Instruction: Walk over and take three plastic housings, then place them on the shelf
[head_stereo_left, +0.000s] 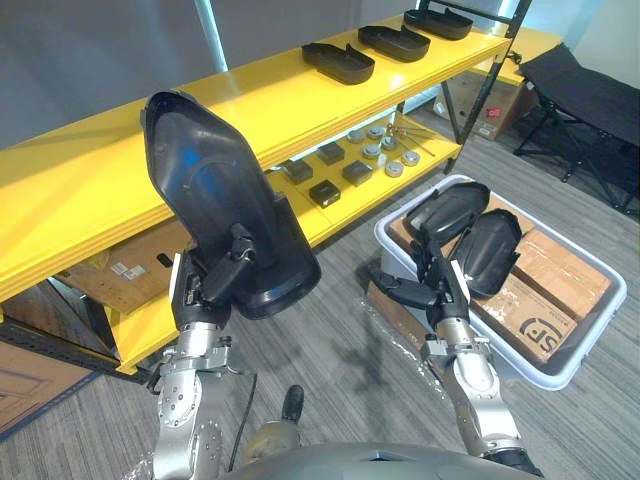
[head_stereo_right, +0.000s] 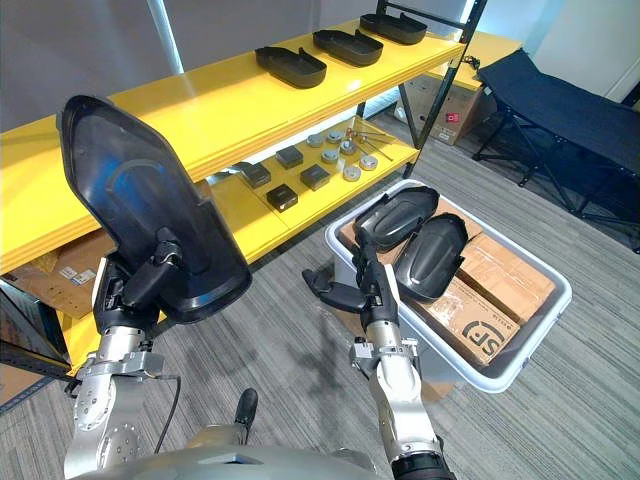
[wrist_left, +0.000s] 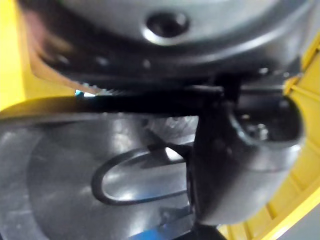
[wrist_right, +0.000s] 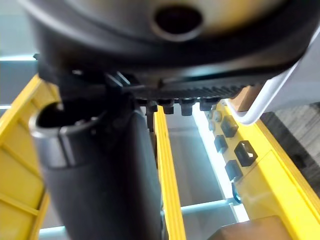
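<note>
My left hand (head_stereo_left: 215, 278) is shut on a large black plastic housing (head_stereo_left: 205, 185) and holds it upright, hollow side towards me, in front of the yellow shelf (head_stereo_left: 110, 170). In the left wrist view the thumb (wrist_left: 240, 165) presses on the housing's glossy inside (wrist_left: 70, 170). Three more housings (head_stereo_left: 338, 62) (head_stereo_left: 394, 42) (head_stereo_left: 438, 22) lie in a row on the top board at the far right. Two housings (head_stereo_left: 450, 208) (head_stereo_left: 490, 250) rest on cardboard in a white bin (head_stereo_left: 585, 350) on the floor. My right hand (head_stereo_left: 425, 285) hovers open at the bin's near-left corner, holding nothing.
The lower shelf board carries small black blocks (head_stereo_left: 330, 170) and round metal parts (head_stereo_left: 385, 152). Cardboard boxes (head_stereo_left: 125, 265) sit under the shelf. A black folding cot (head_stereo_left: 590, 100) stands at the far right. Grey floor lies between the shelf and the bin.
</note>
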